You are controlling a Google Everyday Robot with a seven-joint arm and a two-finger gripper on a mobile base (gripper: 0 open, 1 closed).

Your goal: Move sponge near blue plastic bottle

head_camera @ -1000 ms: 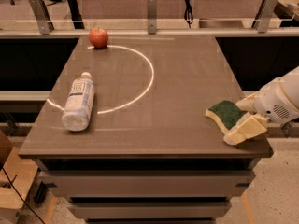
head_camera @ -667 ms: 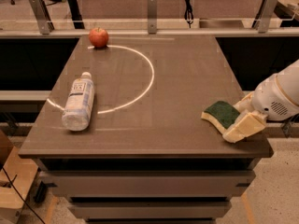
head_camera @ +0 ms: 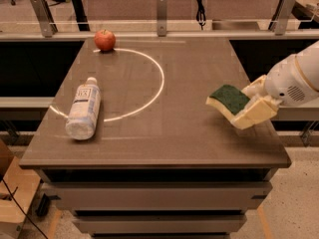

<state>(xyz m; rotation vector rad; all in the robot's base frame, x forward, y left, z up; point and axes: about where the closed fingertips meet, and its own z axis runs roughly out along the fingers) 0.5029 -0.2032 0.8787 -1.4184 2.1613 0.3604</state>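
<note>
The gripper (head_camera: 250, 109), at the right of the frame above the table's (head_camera: 174, 138) right edge, is now higher and a little further left than a second ago. Its cream fingers are clamped on the right end of the sponge (head_camera: 228, 97). The sponge comes up with it and no longer lies flat on the tabletop. Its free left end reaches further toward the frame's centre.

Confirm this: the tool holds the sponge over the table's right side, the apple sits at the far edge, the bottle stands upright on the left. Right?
No. The camera view shows the blue plastic bottle lying on its side on the left of the table, not upright. The tool does hold the sponge over the right side; the apple sits at the far edge.
</note>
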